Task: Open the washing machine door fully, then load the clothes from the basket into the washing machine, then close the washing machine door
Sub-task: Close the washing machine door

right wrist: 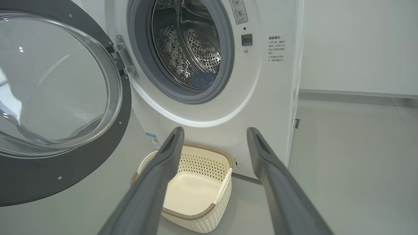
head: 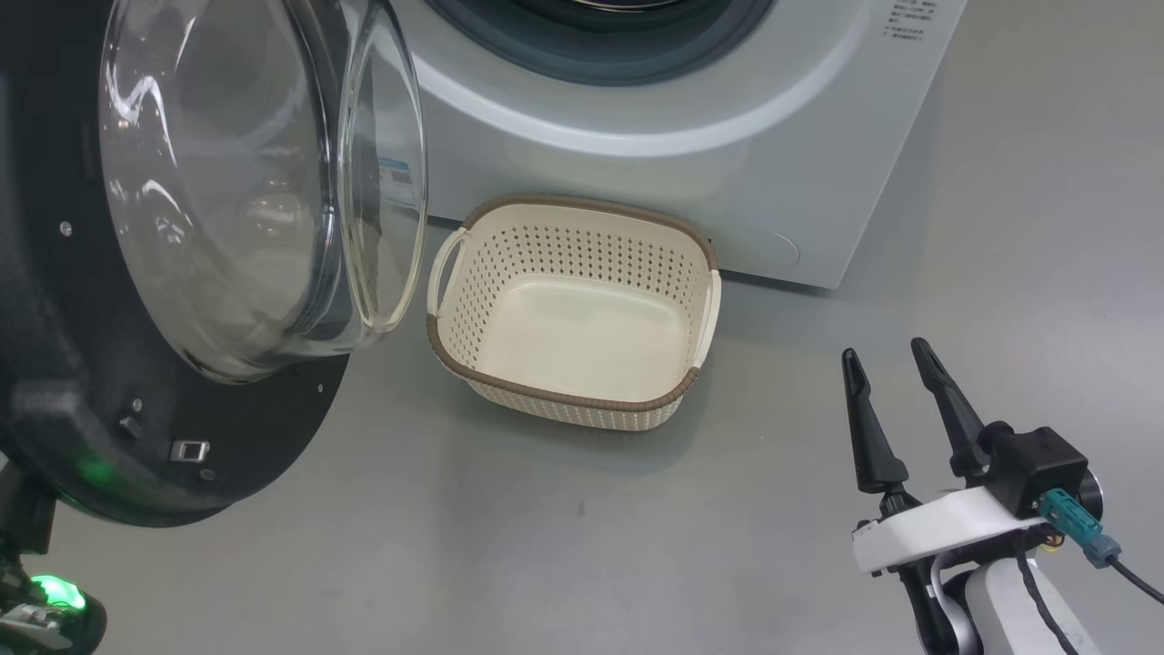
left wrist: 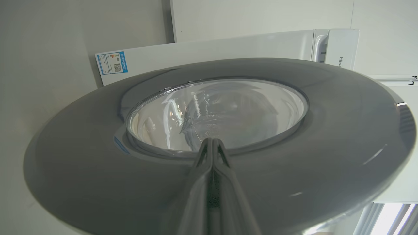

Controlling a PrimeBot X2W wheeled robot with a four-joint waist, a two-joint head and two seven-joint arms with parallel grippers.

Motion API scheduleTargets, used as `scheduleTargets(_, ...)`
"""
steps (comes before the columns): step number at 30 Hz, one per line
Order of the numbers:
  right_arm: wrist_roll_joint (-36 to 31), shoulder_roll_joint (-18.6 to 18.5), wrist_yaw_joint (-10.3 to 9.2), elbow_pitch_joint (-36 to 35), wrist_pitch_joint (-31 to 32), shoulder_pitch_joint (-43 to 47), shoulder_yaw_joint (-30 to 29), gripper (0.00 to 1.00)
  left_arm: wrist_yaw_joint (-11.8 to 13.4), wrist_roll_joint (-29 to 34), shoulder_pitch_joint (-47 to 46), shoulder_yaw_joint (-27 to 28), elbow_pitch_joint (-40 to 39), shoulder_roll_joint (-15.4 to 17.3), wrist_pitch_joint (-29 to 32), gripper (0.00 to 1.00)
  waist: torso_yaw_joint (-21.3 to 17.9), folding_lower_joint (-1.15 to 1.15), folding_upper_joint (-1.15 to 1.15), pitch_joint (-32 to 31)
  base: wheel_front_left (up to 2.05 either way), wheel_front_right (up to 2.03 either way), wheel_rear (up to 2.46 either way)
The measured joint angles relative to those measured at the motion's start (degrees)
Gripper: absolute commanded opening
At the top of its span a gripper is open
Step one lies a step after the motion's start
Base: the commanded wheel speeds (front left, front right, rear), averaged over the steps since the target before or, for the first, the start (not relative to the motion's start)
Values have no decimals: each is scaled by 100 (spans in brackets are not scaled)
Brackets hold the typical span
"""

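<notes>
The washing machine door (head: pixel 273 446) stands swung wide open at the left, its glass bowl (head: pixel 227 182) bulging toward the basket. The cream basket (head: pixel 564 400) sits empty on the floor in front of the white washing machine (head: pixel 727 164). A patch of blue clothes (right wrist: pixel 202 80) lies low in the steel drum (right wrist: pixel 196 42). My left gripper (left wrist: pixel 212 141) is shut and empty, its tips at the lower edge of the glass on the door's grey outer face (left wrist: pixel 98 169). My right gripper (head: pixel 887 355) hangs open to the right of the basket (right wrist: pixel 189 217), holding nothing.
Grey floor (head: pixel 546 546) spreads in front of the machine and to its right. The open door (right wrist: pixel 65 176) takes up the space left of the basket. A white wall (right wrist: pixel 359 45) runs behind the machine.
</notes>
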Motion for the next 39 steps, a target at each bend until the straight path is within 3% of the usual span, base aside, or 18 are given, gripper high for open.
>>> scheduleTargets(17, 92, 4, 0, 59, 0, -9, 135, 100, 1, -345, 140, -381, -398, -160, 889, 0, -119, 0, 0, -39, 0, 0, 0)
scheduleTargets(39, 156, 35, 0, 69, 0, -158, 179, 100, 0, -363, 207, -962, -920, -578, 1341, 0, -910, 0, 0, 59, 0, 0, 0)
